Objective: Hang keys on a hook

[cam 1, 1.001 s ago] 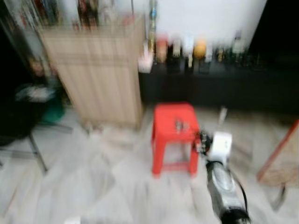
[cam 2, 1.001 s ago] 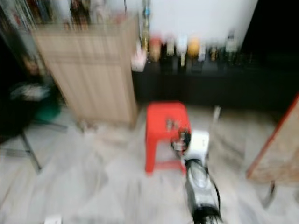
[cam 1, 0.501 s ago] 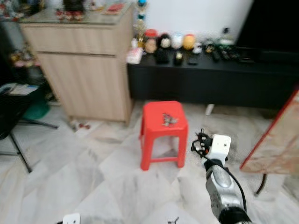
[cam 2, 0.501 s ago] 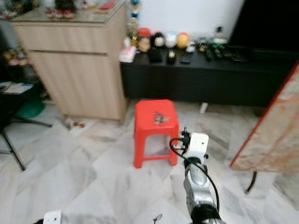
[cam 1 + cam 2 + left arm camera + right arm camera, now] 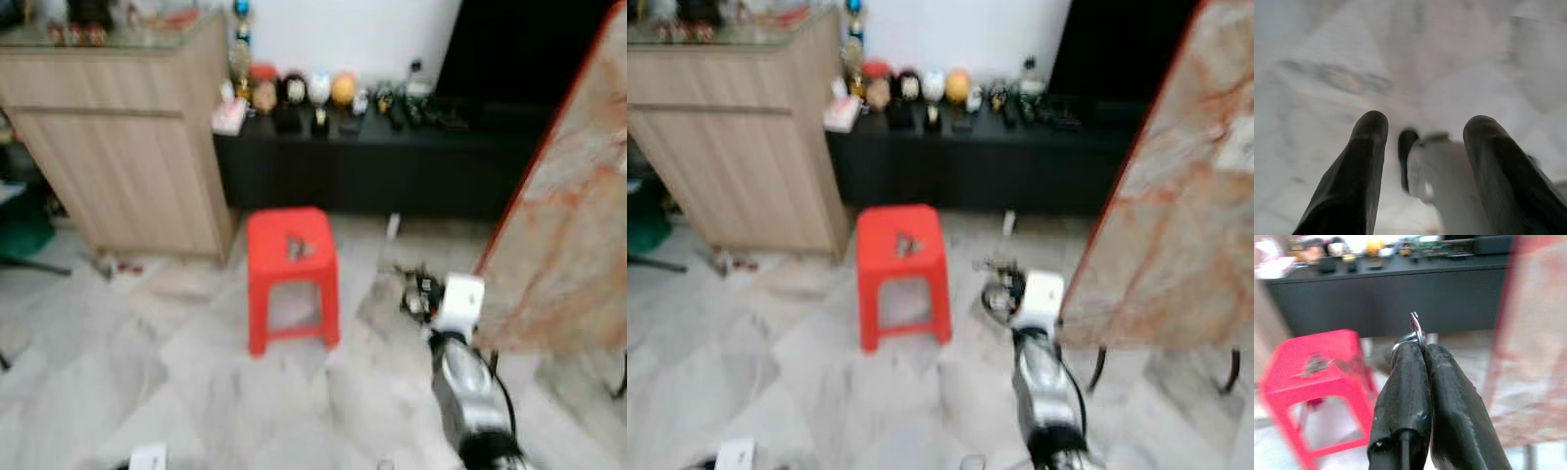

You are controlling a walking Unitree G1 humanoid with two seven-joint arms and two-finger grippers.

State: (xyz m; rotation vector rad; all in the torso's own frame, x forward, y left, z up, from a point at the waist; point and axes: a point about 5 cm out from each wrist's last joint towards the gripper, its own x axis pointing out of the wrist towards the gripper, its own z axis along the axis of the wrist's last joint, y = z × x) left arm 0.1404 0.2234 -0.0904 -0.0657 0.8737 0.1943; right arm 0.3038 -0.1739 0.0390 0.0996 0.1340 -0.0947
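Above the pale marble floor (image 5: 196, 392), right gripper (image 5: 1418, 346) is raised, black fingers pressed together pinching a silver metal key ring (image 5: 1417, 330), beside the red plastic stool (image 5: 289, 274). Left gripper (image 5: 1422, 134) points at floor, fingers spread.

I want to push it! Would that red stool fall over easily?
Probably not easily: the red stool stands on splayed legs. It looks like light plastic, so it would likely slide on the smooth marble floor. A high push might tip it.

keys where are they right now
The keys are pinched in the right gripper, held out above the floor, right of the red stool.
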